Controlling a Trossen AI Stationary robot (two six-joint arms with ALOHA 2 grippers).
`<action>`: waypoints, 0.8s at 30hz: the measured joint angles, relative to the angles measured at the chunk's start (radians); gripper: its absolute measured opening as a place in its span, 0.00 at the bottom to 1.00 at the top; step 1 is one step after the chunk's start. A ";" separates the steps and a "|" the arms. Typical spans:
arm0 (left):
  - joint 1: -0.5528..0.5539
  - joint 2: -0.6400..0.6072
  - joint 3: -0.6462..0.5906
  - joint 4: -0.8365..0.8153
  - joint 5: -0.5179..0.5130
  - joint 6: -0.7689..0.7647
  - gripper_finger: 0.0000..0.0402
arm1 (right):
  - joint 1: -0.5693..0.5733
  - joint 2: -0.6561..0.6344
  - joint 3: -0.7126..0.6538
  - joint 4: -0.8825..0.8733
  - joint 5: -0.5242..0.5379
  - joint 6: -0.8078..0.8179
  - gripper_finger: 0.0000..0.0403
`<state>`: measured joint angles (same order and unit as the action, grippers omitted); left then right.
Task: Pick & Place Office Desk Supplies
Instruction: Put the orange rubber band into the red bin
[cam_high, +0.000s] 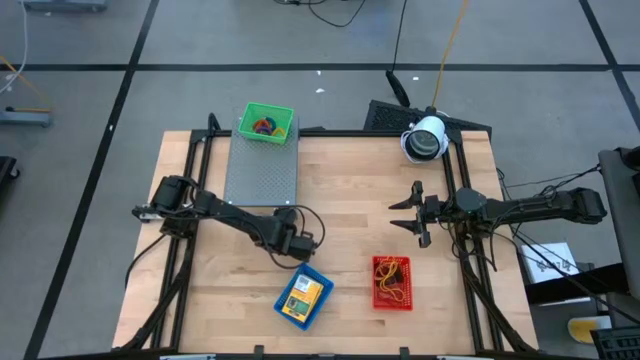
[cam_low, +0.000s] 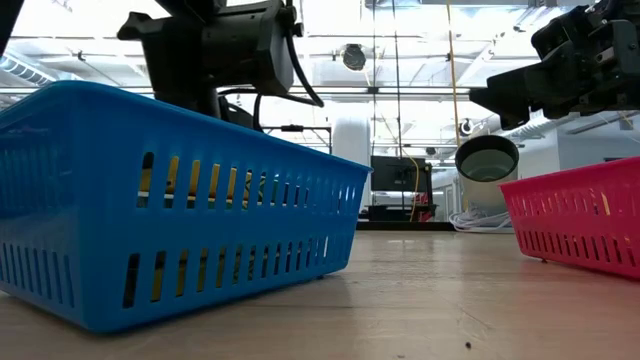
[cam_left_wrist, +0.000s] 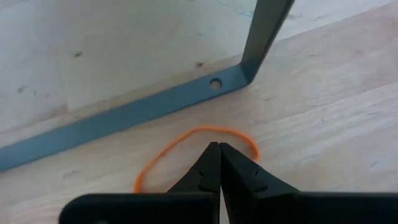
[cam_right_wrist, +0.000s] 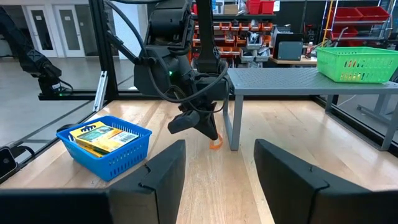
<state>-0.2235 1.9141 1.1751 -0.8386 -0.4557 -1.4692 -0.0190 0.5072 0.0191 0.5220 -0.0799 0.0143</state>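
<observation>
Item: orange rubber-band loop (cam_left_wrist: 186, 146), lying flat on the wooden desk (cam_high: 350, 190) beside the foot of the grey perforated stand (cam_high: 262, 165), roughly six o'clock of it. Left gripper (cam_left_wrist: 219, 163) was lowered over the loop, fingers pressed together; whether they pinched the band was hard to tell, since the tips hid that stretch. Right gripper (cam_high: 412, 212) waited at three o'clock, fingers apart. Blue basket (cam_high: 303, 297) held yellow packets; red basket (cam_high: 392, 283) held a yellow cord. Workshop beyond, bright, shelved.
</observation>
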 joint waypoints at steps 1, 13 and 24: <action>0.000 0.000 0.000 0.001 0.000 0.000 0.01 | 0.000 0.000 0.000 0.000 0.000 0.000 0.45; 0.001 -0.004 -0.062 0.097 0.034 -0.006 0.03 | 0.000 0.000 0.000 0.000 0.000 0.000 0.45; -0.026 -0.020 -0.073 0.095 0.107 0.039 0.03 | 0.000 0.000 0.000 0.000 0.000 0.000 0.45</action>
<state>-0.2497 1.8943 1.1024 -0.7437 -0.3483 -1.4304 -0.0192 0.5072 0.0189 0.5220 -0.0799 0.0143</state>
